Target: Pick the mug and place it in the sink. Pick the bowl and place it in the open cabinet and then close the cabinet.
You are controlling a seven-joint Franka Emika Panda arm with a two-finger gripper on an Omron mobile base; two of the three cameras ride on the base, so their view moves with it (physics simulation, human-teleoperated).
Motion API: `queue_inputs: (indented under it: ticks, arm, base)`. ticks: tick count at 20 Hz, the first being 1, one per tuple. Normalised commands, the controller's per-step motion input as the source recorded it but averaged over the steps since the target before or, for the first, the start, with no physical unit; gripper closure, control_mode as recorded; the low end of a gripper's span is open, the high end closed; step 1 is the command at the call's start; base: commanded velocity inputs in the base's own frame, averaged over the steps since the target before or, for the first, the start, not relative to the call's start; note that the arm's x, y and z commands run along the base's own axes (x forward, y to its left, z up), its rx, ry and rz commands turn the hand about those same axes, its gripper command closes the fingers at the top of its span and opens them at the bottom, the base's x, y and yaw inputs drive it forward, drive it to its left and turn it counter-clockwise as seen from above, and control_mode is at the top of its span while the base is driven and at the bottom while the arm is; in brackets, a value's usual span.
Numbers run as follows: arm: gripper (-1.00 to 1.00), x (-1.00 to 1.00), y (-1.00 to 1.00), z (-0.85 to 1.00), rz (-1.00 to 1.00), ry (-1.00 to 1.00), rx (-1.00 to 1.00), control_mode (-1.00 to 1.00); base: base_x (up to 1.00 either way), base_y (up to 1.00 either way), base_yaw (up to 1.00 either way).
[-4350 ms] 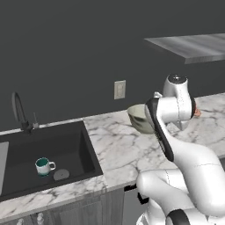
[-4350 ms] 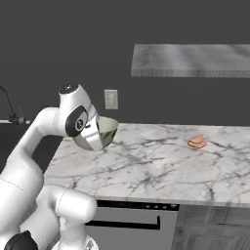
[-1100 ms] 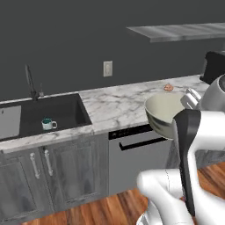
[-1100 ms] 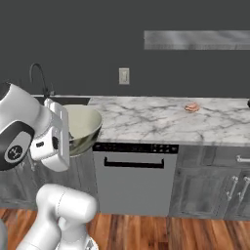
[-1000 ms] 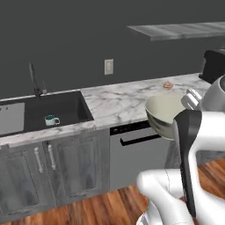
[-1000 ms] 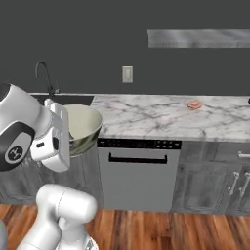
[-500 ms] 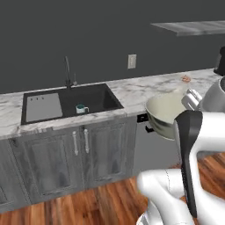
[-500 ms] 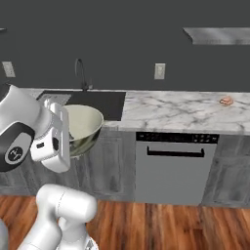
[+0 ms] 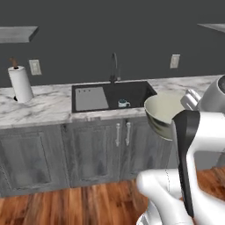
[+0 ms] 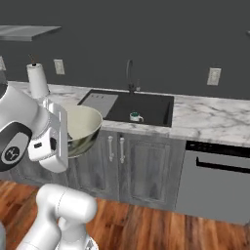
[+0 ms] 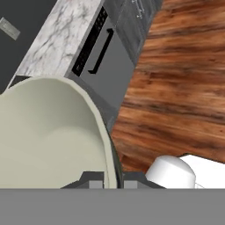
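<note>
My gripper (image 11: 112, 179) is shut on the rim of the large cream-green bowl (image 11: 48, 140), one finger on each side of the wall. The bowl (image 9: 163, 112) hangs tilted in front of the arm, out over the floor and short of the counter; in the right base view the bowl (image 10: 80, 126) is at the left. The small white mug (image 9: 123, 103) with its teal rim stands upright in the black sink (image 9: 136, 91), near the basin's front, and the mug (image 10: 135, 116) in the sink (image 10: 151, 106) also shows from the right. A grey wall shelf (image 9: 17, 33) sits high at the left.
A dark arched faucet (image 9: 114, 68) rises behind the basin. A paper towel roll (image 9: 19, 83) stands on the marble counter (image 9: 39, 107) at the left. Grey base cabinets (image 9: 96, 149) run below, with a dishwasher (image 10: 215, 180) to the right. Wooden floor (image 11: 176, 88) lies between me and the counter.
The whole scene has slid rightwards as the base moved along the counter: the sink now sits centred and the paper towel roll has come into view. The bowl stays held in the same pose.
</note>
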Motion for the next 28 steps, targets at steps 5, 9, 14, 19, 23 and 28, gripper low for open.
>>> queue_inputs:
  ticks: [5, 9, 14, 19, 23, 28]
  arm:
    - [1.0, 0.0, 0.0, 0.0, 0.0, 0.0, 0.0, 1.0]
    - [1.0, 0.0, 0.0, 0.0, 0.0, 0.0, 0.0, 1.0]
    - [1.0, 0.0, 0.0, 0.0, 0.0, 0.0, 0.0, 1.0]
    - [1.0, 0.0, 0.0, 0.0, 0.0, 0.0, 0.0, 1.0]
    - [1.0, 0.0, 0.0, 0.0, 0.0, 0.0, 0.0, 1.0]
    - [1.0, 0.0, 0.0, 0.0, 0.0, 0.0, 0.0, 1.0]
  base:
    - [-0.18, 0.46, 0.29]
    - [-0.17, 0.25, 0.26]
    - [-0.09, 0.09, 0.2]
    - [0.0, -0.12, -0.35]
    - [0.0, 0.0, -1.0]
    - [0.0, 0.0, -1.0]
